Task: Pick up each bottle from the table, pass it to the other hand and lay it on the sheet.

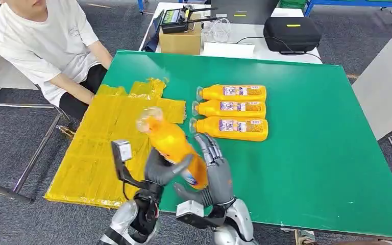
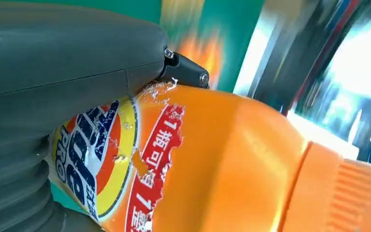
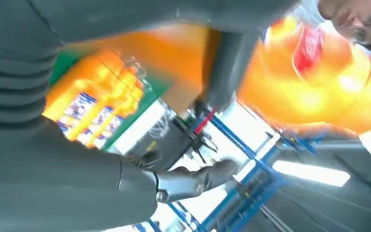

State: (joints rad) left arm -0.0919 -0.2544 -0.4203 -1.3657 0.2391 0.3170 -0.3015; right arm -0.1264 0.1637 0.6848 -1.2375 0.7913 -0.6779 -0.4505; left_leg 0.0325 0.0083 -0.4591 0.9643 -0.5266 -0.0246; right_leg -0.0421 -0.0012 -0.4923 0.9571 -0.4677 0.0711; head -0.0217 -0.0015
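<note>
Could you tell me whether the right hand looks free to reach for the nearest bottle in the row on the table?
Probably yes. The right hand is open beside the held bottle, which the left hand grips. The nearest bottle in the row lies just ahead of its fingers, with bare green table between.

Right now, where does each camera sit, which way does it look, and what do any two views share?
Head view: high on the body, looking forward and down at the green table; both arms show, the left hand gripping the bottle, the right hand beside it.
Left wrist view: behind the left hand, close on the bottle.
Right wrist view: behind the right hand, facing the bottle, blurred.
All three share the bottle.
</note>
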